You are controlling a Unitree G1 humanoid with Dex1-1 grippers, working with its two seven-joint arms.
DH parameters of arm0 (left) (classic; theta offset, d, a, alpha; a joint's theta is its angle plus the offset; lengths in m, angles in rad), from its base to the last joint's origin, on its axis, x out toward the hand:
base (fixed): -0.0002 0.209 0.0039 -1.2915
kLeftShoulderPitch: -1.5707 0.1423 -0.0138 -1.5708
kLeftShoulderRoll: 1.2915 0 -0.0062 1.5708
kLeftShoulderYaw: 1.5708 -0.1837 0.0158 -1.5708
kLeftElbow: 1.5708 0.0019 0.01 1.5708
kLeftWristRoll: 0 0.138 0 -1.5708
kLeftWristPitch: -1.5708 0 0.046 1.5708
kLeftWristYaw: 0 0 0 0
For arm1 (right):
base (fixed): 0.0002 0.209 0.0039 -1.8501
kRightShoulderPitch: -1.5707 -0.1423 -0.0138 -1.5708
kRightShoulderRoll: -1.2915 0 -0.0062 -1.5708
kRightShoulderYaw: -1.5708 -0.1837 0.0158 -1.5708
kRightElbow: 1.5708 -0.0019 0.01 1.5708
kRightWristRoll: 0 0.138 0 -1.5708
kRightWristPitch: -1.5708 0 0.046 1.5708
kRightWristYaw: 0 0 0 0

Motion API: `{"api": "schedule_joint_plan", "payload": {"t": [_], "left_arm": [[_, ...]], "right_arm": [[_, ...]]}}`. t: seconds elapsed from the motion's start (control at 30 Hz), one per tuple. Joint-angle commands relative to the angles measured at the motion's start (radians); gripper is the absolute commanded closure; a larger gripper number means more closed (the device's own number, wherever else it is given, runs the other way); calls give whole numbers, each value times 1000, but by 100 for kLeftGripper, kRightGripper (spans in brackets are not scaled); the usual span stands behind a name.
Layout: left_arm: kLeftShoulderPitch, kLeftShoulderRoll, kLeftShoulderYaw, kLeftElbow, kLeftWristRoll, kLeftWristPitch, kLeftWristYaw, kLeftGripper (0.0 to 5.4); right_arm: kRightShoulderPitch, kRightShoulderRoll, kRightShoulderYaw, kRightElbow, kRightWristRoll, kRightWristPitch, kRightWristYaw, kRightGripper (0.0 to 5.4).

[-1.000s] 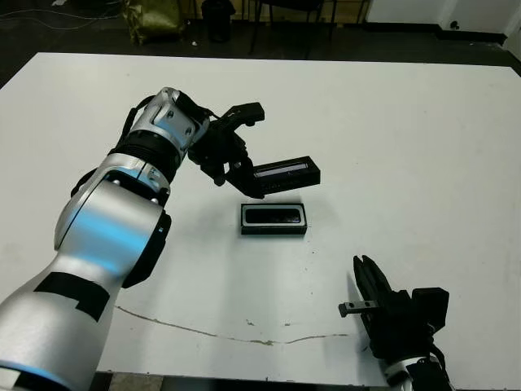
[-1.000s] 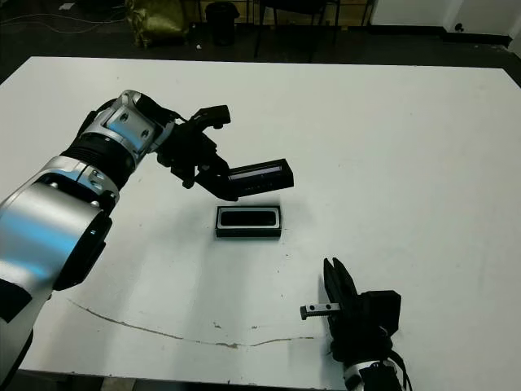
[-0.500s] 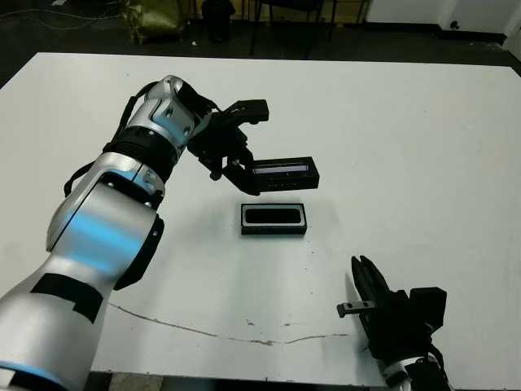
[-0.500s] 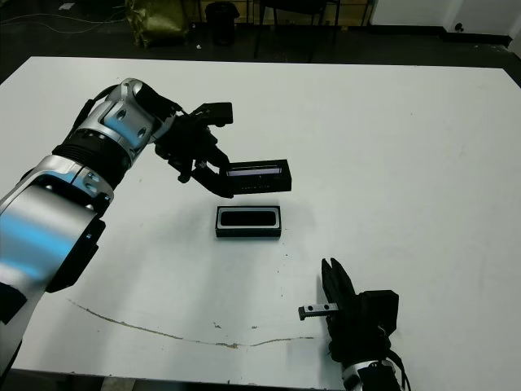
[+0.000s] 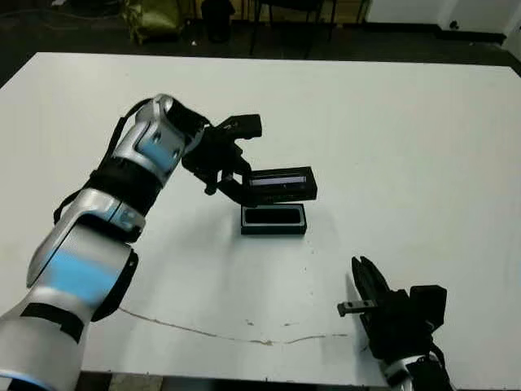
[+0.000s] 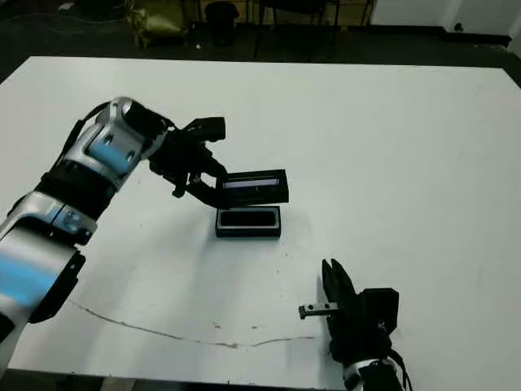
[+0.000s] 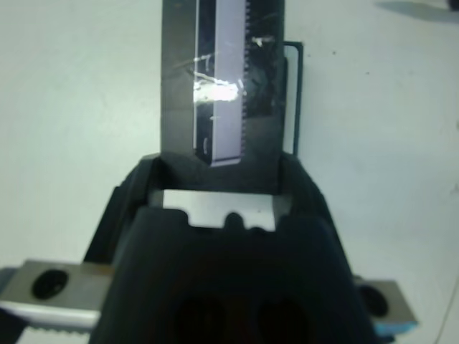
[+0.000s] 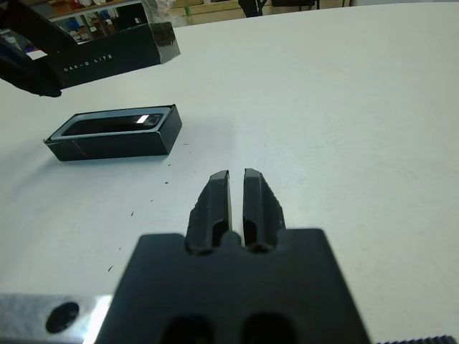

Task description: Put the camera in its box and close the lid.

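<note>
The lid (image 5: pixel 281 184) is held at one end by the left gripper (image 5: pixel 236 181), whose fingers are closed on it. Compared with the earlier frames, the lid is lower and nearer the box (image 5: pixel 273 219); it now hangs just above the box's far edge, not yet seated and slightly offset. The glossy strip faces up in the left wrist view. The camera (image 8: pixel 115 125) is seen lying inside the box, so placement is judged done; only the closing remains. The right gripper (image 8: pixel 237 201) is parked on the worktop (image 5: pixel 407 147) well apart from the box, its fingers nearly together and empty. A further drop and alignment are judged necessary.
</note>
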Motion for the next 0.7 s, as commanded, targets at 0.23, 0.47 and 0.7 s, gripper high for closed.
{"api": "schedule_joint_plan", "payload": {"t": [0.23, 0.47, 0.7], "left_arm": [[65, 51, -69, -165, -28, 198, 26, 317], [39, 72, -119, -175, -53, 187, 7, 317], [21, 75, -141, -153, -76, 187, -3, 317]], "right_arm": [[39, 2, -4, 37, 3, -35, 18, 540], [50, 12, 7, 25, -6, -43, 3, 540], [48, 7, 9, 33, -10, -46, 1, 540]]}}
